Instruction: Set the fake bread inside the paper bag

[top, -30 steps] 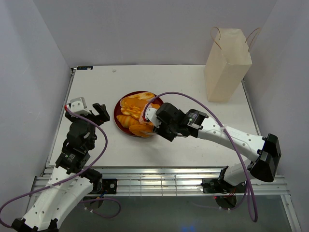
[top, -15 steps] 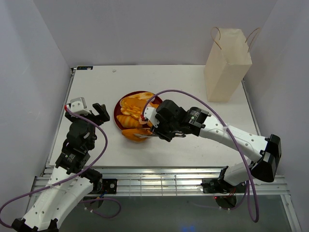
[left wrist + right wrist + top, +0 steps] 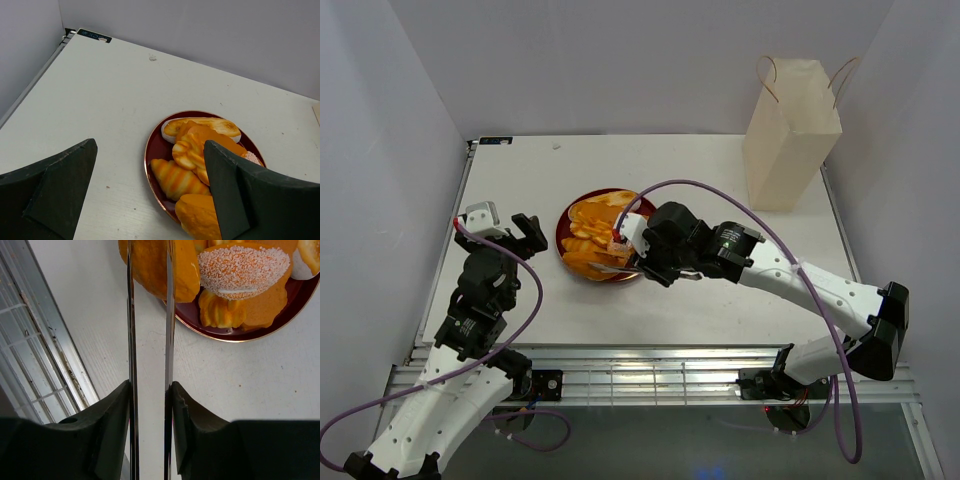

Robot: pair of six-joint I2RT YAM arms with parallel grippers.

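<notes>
We saw the fake bread [image 3: 592, 245] heaped on the dark red plate [image 3: 148, 150] near the table's middle. The paper bag [image 3: 790, 135] stood upright at the far right corner, well apart from the plate; its inside was hidden from us. The right gripper [image 3: 645, 256] was clenched on the metal tongs [image 3: 169, 340], whose 2 blades reached over an orange piece at the plate's near rim. The left gripper [image 3: 527, 232] hung spread wide, just left of the plate.

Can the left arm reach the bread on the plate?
Probably yes. The left gripper is open and faces the plate across bare table, and the bread on its side is uncovered. The right gripper's tongs are at the plate's near edge.
</notes>
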